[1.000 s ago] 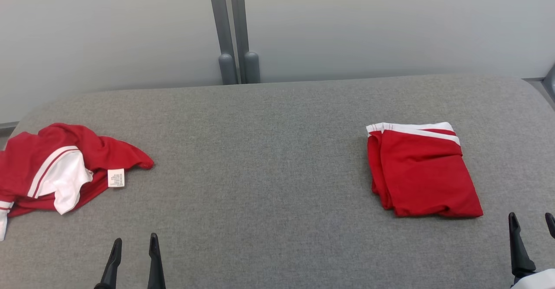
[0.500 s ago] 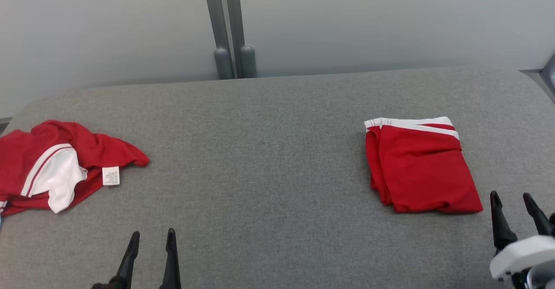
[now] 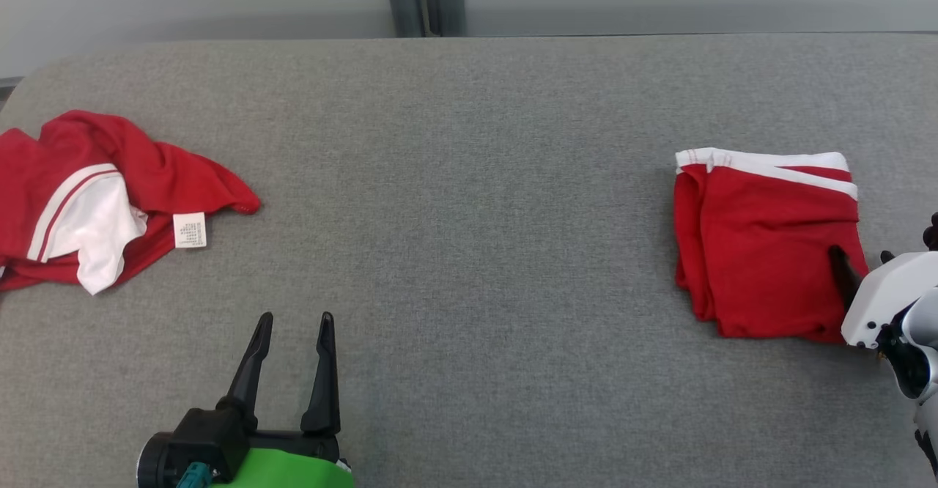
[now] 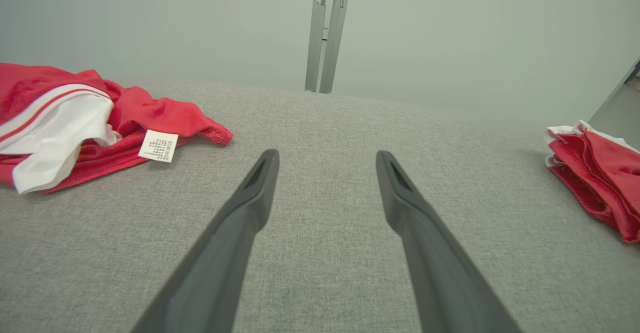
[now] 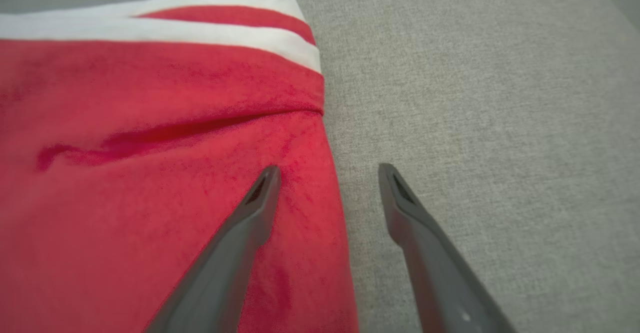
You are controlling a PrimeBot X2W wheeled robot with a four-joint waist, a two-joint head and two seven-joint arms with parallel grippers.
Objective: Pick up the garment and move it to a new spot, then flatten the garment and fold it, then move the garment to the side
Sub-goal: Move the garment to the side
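Right now I see my right gripper [image 5: 328, 169] spread wide, straddling the right edge of the folded red garment [image 3: 762, 246] on the grey counter [image 3: 469, 180]; my left gripper [image 3: 296, 316] is wide too, empty, near the crumpled red-and-white garment [image 3: 88, 195]

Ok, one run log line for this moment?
left gripper: open, above grey fabric surface | right gripper: open, over folded red-and-white garment edge | crumpled red-and-white garment: left

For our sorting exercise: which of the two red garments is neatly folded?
The right-hand red garment; the left-hand red garment lies crumpled.
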